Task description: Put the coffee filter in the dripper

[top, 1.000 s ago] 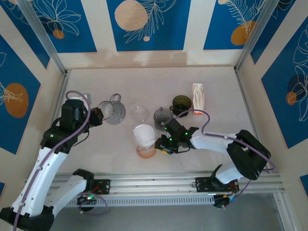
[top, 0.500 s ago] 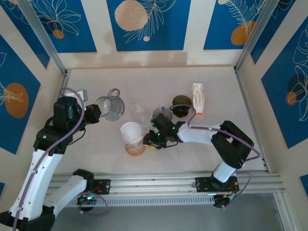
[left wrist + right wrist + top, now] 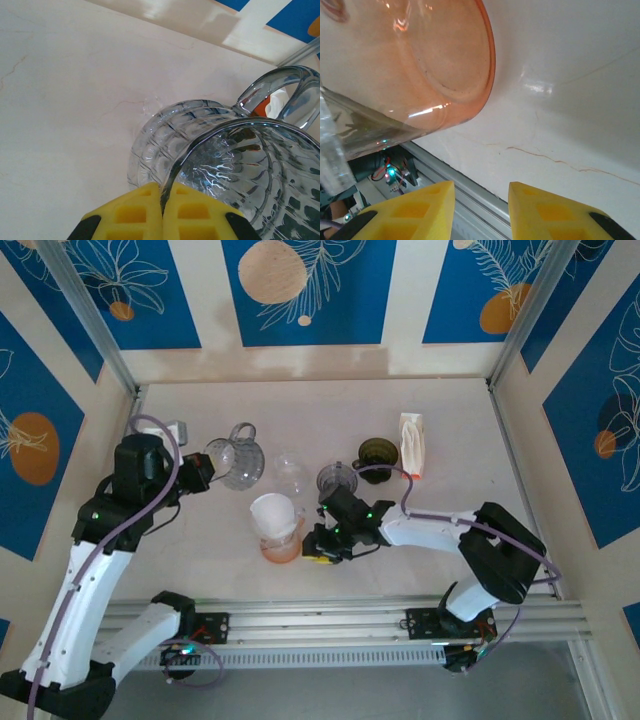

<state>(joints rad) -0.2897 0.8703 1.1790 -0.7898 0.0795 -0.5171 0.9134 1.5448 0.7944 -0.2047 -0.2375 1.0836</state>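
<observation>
An orange see-through dripper [image 3: 281,549] stands at the table's front middle, with the white coffee filter [image 3: 272,510] sitting in its cone. My right gripper [image 3: 316,545] is open just to its right, low over the table, with nothing between its fingers. In the right wrist view the dripper [image 3: 420,65] and its round base lie just past the open right gripper [image 3: 481,192]. My left gripper [image 3: 205,472] is shut on the rim of a clear ribbed glass jug [image 3: 240,462] with a handle. The left wrist view shows the left gripper [image 3: 161,189] pinching that jug [image 3: 225,165].
Behind the dripper stand a small clear glass [image 3: 290,468], a grey cup [image 3: 337,480] and a dark green cup [image 3: 377,453]. A white filter pack [image 3: 412,444] lies at the back right. The metal rail [image 3: 330,615] runs along the near edge.
The dripper with its filter has shifted left across the table, and the right gripper followed, then backed off a little toward the near edge. The left arm moved the jug slightly.
</observation>
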